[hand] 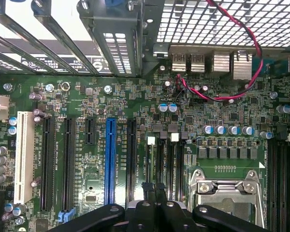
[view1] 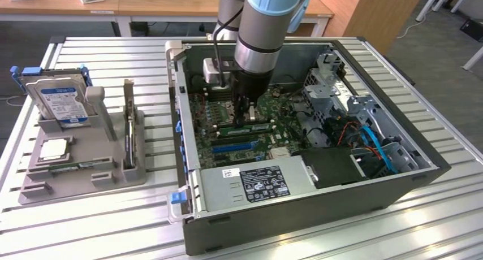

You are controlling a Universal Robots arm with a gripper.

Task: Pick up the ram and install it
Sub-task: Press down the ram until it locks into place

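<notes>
Slatted metal table (view1: 422,226) bears computer case (view1: 226,232).

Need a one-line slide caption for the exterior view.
End effector shut, lowered into the open PC case over the motherboard; hard drive stands in the rack beside it.

Bright, even light; glare on the slatted table (view1: 317,237); mostly sharp.

1. i see the ram (view1: 255,126), a thin, long green circuit-board stick, inside the open computer case.
2. it lies on its long edge on the motherboard, running across it just below the arm's tip.
3. part of its upper edge is hidden behind the arm; i can't tell whether it's fully seated.
</notes>
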